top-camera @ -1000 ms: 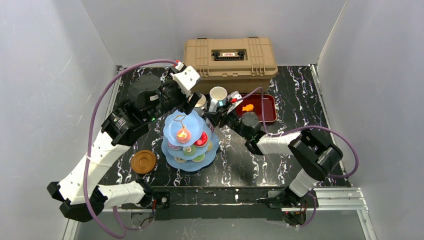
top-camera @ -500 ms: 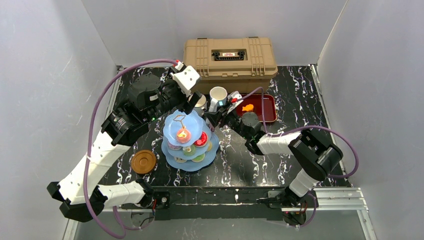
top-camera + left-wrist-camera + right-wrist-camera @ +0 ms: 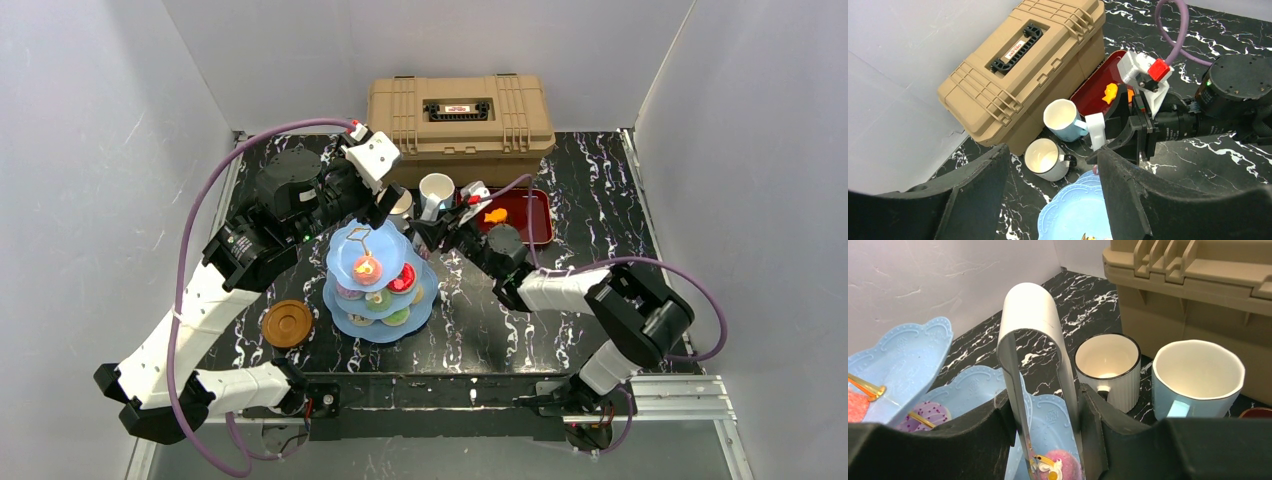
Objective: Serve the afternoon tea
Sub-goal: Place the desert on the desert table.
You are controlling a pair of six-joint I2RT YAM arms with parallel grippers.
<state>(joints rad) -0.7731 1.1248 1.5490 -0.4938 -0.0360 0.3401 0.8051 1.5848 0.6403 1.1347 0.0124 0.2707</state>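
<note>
The light-blue three-tier cake stand [image 3: 378,290] stands at centre left with small toy cakes on its tiers. My right gripper [image 3: 428,234] is shut on metal tongs [image 3: 1030,315] at the stand's right edge. The tong tips hold a pink toy cake [image 3: 1062,465] above a blue tier [image 3: 1048,415]. My left gripper [image 3: 386,207] hangs open over the stand's top tier [image 3: 1078,210], with nothing between its fingers. A white mug [image 3: 402,204] and a light-blue mug [image 3: 436,189] stand behind the stand. One brown saucer [image 3: 287,323] lies to the stand's left.
The tan toolbox [image 3: 460,115] fills the back of the table, right behind the mugs. A dark-red tray [image 3: 530,225] with an orange toy [image 3: 494,214] lies right of the mugs. Grey walls close in both sides.
My right arm's elbow has shifted slightly to the right and its wrist has edged up a little. The left arm has not moved.
</note>
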